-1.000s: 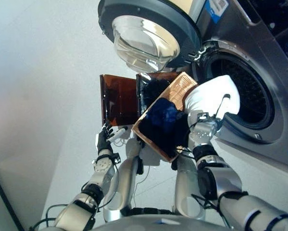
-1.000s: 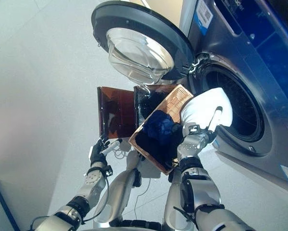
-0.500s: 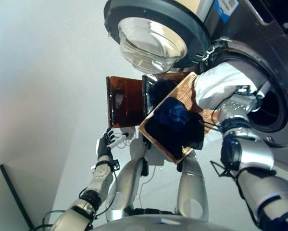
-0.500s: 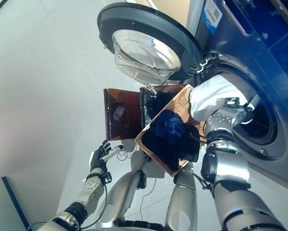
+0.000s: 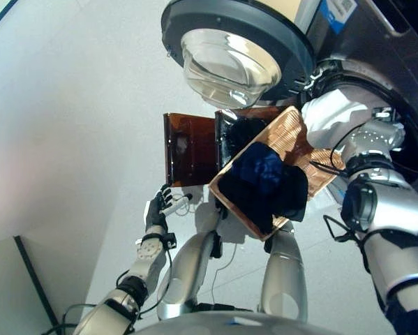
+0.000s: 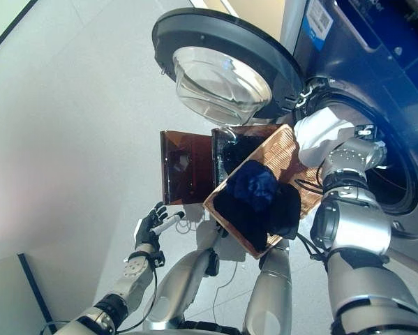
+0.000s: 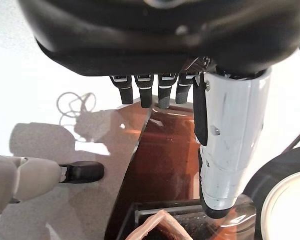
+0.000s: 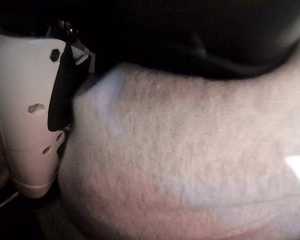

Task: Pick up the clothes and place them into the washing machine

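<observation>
A white garment (image 5: 331,115) is bunched in my right hand (image 6: 355,150) at the rim of the washing machine's drum opening (image 6: 397,178). In the right wrist view the white-covered thumb (image 8: 29,110) presses into the cloth (image 8: 190,165), which fills the frame. A copper-coloured woven basket (image 5: 296,136) just left of that hand holds a blue garment (image 5: 259,164) on dark clothes (image 5: 285,199). My left hand (image 5: 156,209) hangs low on the left with its fingers (image 7: 150,90) straight and nothing in it.
The round washer door (image 5: 236,42) with its glass bowl stands swung open above the basket. A brown translucent box (image 5: 188,150) sits left of the basket on the pale floor (image 5: 76,105).
My right hand has carried the white garment to the right, from beside the basket to the drum's rim. The camera has shifted too. The left hand stays idle.
</observation>
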